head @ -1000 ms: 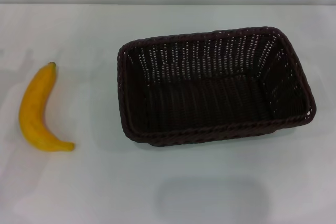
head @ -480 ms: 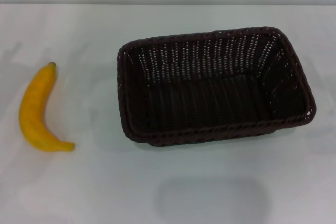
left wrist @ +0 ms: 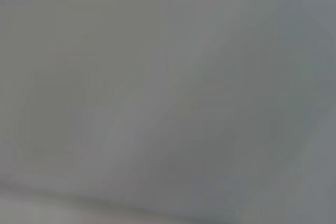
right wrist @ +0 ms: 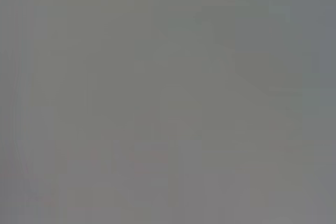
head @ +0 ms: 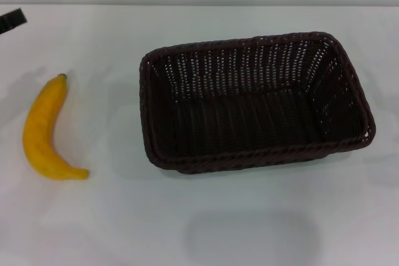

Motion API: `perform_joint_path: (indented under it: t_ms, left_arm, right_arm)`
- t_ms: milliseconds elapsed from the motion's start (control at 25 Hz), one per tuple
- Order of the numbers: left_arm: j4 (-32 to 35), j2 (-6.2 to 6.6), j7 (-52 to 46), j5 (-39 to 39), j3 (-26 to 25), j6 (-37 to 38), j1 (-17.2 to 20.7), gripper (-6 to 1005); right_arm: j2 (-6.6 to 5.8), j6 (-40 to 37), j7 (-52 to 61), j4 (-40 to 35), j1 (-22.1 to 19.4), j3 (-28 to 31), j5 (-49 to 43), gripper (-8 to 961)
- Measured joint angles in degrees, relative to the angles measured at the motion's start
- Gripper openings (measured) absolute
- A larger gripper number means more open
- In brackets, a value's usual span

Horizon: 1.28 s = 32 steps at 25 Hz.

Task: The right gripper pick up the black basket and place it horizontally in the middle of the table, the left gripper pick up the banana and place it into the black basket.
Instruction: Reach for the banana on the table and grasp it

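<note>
Lying apart, banana [head: 41,130], black basket [head: 252,105]

Left pincer [head: 12,20] cut off at head view's edge, both wrist views featureless grey

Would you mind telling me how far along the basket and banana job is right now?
The black basket already sits lengthwise near the table's middle, empty. The left gripper shows only at the far left edge, holding nothing. The banana lies on the table left of the basket, not yet picked or placed.
</note>
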Motion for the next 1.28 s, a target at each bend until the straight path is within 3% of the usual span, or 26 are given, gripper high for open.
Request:
perform_joint_path:
  t_ms: [40, 80, 280, 360, 440, 560, 760, 840, 920, 1080, 1280]
  left_arm:
    - [4.31, 1.50, -9.89, 7.06, -0.01, -3.20, -1.10, 840]
    - [4.31, 1.50, -9.89, 7.06, -0.01, -3.20, -1.10, 840]
    - [7.72, 7.05, -28.74, 19.63, -0.42, -14.89, -6.67, 839]
    - [8.28, 8.72, -33.26, 24.41, -0.33, -18.62, -9.00, 839]
    - [8.93, 9.50, -36.39, 31.33, -0.07, -21.44, -11.59, 839]
    - [9.05, 9.19, -38.17, 43.22, 0.01, -24.07, -15.30, 839]
    - [6.23, 6.39, -37.84, 56.00, 0.13, -23.07, -19.44, 838]
    - [5.14, 5.82, -37.72, 57.43, 0.23, -22.20, -20.46, 838]
    - [0.74, 4.22, -38.10, 60.31, 2.00, -17.63, -22.36, 837]
    - [-2.02, 2.83, -38.91, 61.64, 3.02, -13.08, -23.39, 837]
    - [-6.15, 2.54, -39.44, 63.22, 3.36, -11.14, -25.02, 836]
  right_arm:
    - [-0.02, -0.29, -0.04, -0.12, -0.14, 0.02, -0.01, 859]
    - [-0.04, -0.49, -0.06, -0.28, -0.25, 0.02, -0.01, 859]
    - [-0.26, -0.91, -0.09, -1.84, -0.99, 0.05, 0.13, 859]
    - [-0.27, -0.93, -0.09, -2.38, -1.21, 0.04, 0.03, 859]
    - [-0.27, -0.94, -0.10, -2.89, -1.27, 0.04, 0.00, 859]
    - [-0.26, -1.09, -0.10, -3.27, -0.39, -0.46, -0.08, 859]
    - [-0.04, -1.49, -0.23, -2.76, 1.40, -0.77, -0.28, 859]
    - [-0.05, -1.55, -0.23, -2.75, 1.21, -0.74, -0.27, 859]
    - [-0.04, -1.58, -0.24, -2.66, 1.21, -0.81, -0.27, 859]
    - [0.00, -1.63, -0.23, -2.48, 1.37, -0.90, -0.27, 859]
    - [0.06, -1.77, -0.23, -2.18, 1.90, -0.90, -0.23, 859]
